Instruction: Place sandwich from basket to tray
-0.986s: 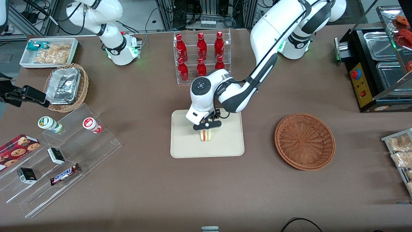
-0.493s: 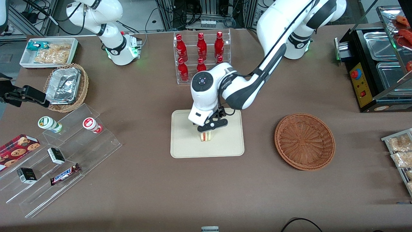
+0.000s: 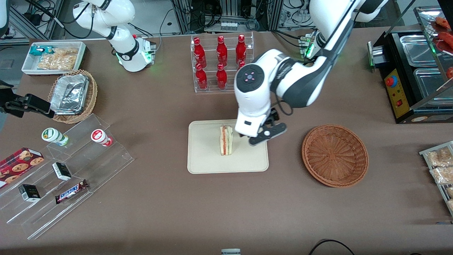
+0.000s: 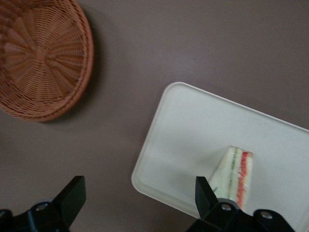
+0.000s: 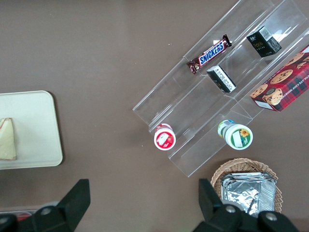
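Observation:
The sandwich, a white bread wedge with red and green filling, stands on the cream tray. It also shows in the left wrist view on the tray, and in the right wrist view. My left gripper is open and empty, raised above the tray's edge toward the working arm's end, apart from the sandwich. Its fingers are spread wide. The reddish-brown basket is empty; it also shows in the left wrist view.
A clear rack of red bottles stands farther from the front camera than the tray. A clear stepped stand with snacks, a tan basket with foil containers and a white bin lie toward the parked arm's end. A black appliance stands at the working arm's end.
My left gripper has let go of the sandwich, risen and swung toward the basket. The sandwich now stands free on the tray.

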Available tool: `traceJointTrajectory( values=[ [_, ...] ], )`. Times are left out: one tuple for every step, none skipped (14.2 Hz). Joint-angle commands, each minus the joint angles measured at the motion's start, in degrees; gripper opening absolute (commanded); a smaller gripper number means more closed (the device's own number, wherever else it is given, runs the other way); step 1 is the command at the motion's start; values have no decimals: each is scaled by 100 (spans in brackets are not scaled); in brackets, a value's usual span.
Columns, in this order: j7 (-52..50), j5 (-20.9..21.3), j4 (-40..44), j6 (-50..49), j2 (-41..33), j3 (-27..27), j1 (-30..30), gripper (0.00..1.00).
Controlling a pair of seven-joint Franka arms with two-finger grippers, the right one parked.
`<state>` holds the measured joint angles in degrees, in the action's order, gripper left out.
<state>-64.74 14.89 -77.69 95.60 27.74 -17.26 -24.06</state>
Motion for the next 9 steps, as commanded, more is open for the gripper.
traceJointTrajectory(
  values=[
    [915,-100,-220,-601,-549,-41,593,100],
    [1250,-196,-220,-786,-681,-41,822,100],
    [1619,-215,-229,-1006,-839,-41,1041,100],
    [1988,-224,-229,-1208,-997,-41,1296,100],
    [2331,-224,-281,-1375,-1156,-41,1507,100],
    [2674,-232,-386,-1464,-1349,-41,1788,100],
    [3034,-276,-535,-1474,-1568,-41,2017,100],
    [3351,-363,-693,-1500,-1797,-32,2228,100],
    [3615,-382,-834,-1509,-2008,-32,2422,100]
  ],
)
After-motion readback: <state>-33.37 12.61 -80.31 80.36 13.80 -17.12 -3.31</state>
